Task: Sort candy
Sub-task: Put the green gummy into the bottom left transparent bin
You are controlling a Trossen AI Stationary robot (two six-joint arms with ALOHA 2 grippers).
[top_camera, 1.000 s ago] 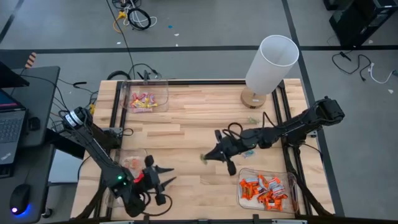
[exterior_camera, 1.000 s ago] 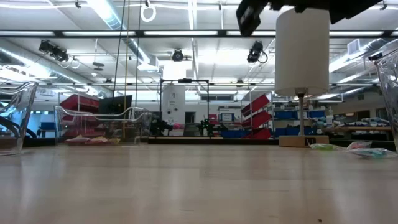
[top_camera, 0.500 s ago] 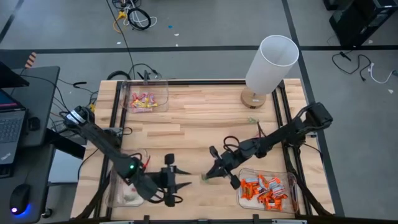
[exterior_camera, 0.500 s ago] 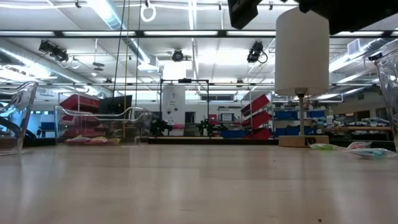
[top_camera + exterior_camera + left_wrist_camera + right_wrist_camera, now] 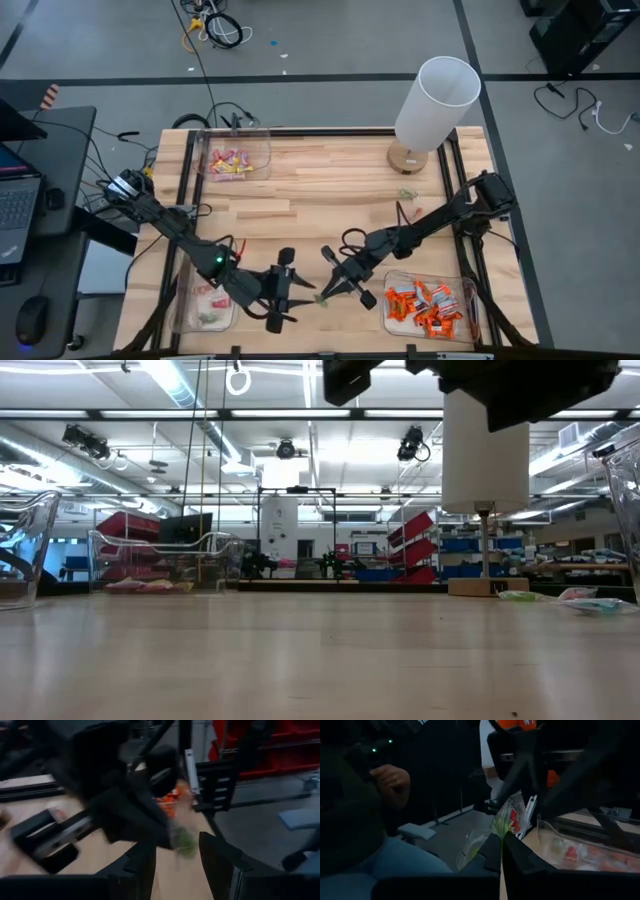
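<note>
My right gripper (image 5: 327, 291) is shut on a pale candy with green and red print (image 5: 511, 818), held well above the table's near middle. My left gripper (image 5: 300, 292) faces it from the left, open. In the left wrist view the candy (image 5: 183, 841) hangs at the gap between the left fingers (image 5: 216, 862); whether they touch it, I cannot tell. A clear bin (image 5: 183, 312) at the near left holds pale candies. Pink and yellow candies lie in the far-left bin (image 5: 262, 150), orange ones in the near-right bin (image 5: 470, 305). My right gripper pinches one end of the candy's wrapper (image 5: 501, 829) between its two shut fingers. The fingers lie about level and point toward the table's near left. The rest of the candy sticks out past the fingertips, clear of the table.
A white lamp (image 5: 436, 98) stands at the far right on a round wooden base. A few loose candies (image 5: 405, 193) lie on the table near it. A person's hand (image 5: 391, 778) shows beyond the near edge in the right wrist view.
My right gripper has come down and toward the table's near left with the candy. My left gripper has swung from over the near-left bin toward the table's right, turning to face the right gripper. The two now stand tip to tip.
</note>
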